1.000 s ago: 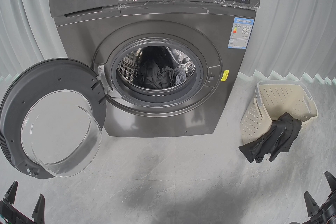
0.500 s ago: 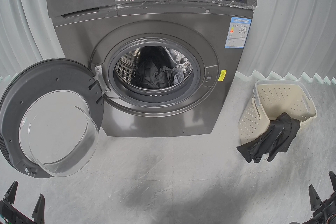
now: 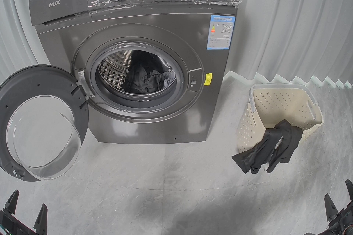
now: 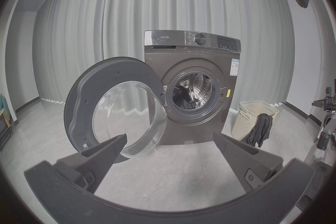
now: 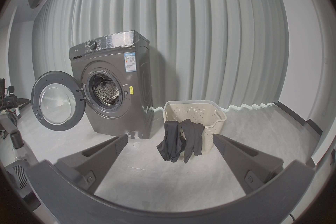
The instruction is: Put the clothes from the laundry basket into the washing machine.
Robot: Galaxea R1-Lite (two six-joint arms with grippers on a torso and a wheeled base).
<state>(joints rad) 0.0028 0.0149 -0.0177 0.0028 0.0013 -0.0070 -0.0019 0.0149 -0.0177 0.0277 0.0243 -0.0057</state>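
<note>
A grey front-loading washing machine [image 3: 139, 63] stands ahead with its round door [image 3: 36, 122] swung open to the left. Dark clothes [image 3: 145, 79] lie inside the drum. To its right a cream laundry basket [image 3: 283, 107] sits on the floor, and a black garment [image 3: 270, 149] hangs over its front rim down to the floor. My left gripper [image 3: 25, 208] is low at the left, open and holding nothing. My right gripper [image 3: 340, 197] is low at the right, open and holding nothing. In the right wrist view the basket [image 5: 196, 111] and garment [image 5: 180, 139] lie straight ahead of the open gripper [image 5: 169, 142].
Pale marbled floor [image 3: 165, 188] lies open between me and the machine. Grey curtains [image 3: 294, 15] line the wall behind. The open door juts out over the floor at the left. Another piece of equipment [image 4: 327, 119] stands off to the side.
The whole head view has shifted: machine and basket now sit further left in the picture, so the camera turned right. Both grippers keep their places at the lower corners.
</note>
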